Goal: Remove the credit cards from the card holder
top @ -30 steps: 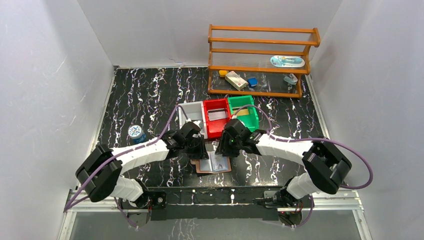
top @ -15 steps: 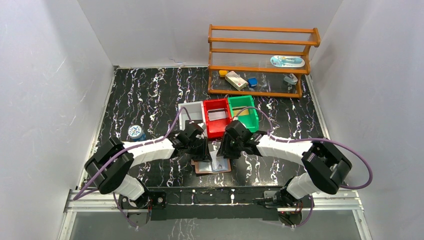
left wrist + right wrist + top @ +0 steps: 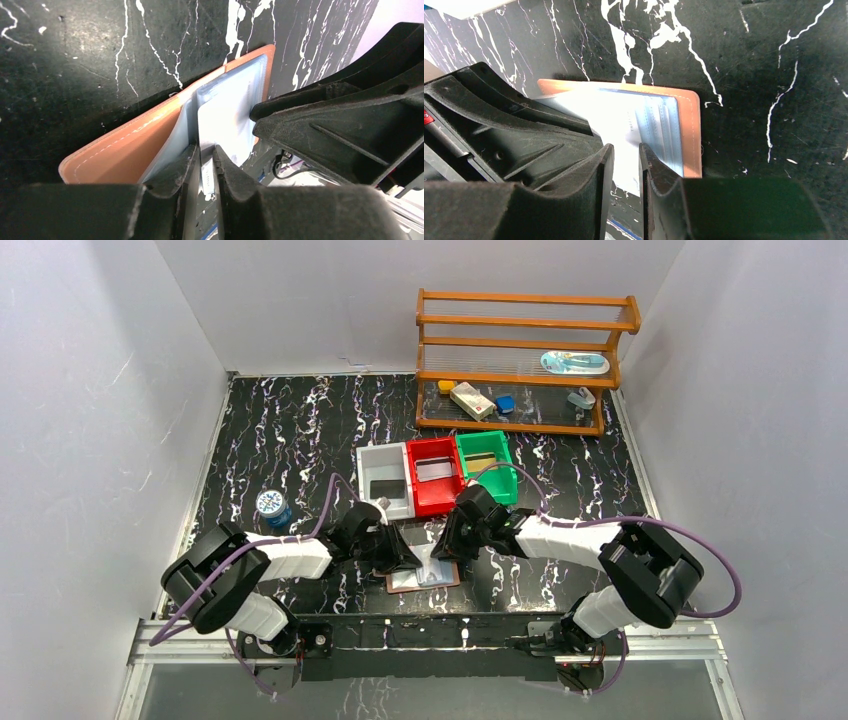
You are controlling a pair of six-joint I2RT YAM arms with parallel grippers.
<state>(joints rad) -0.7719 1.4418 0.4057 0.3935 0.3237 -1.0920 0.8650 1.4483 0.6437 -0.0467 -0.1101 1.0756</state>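
Pale credit card [image 3: 222, 125] nipped between left fingers [image 3: 175, 175], right fingers [image 3: 591, 170] narrowly parted

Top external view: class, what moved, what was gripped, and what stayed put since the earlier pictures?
The left tool tilted and lowered slightly, uncovering more of the white bin; the right tool narrowed. The left now pinches a credit card over the card holder. The rack and blue can stayed put.

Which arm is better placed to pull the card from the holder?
Left, probably: the left tool pinches the credit card standing out of the card holder; the right tool straddles it, grip unclear.
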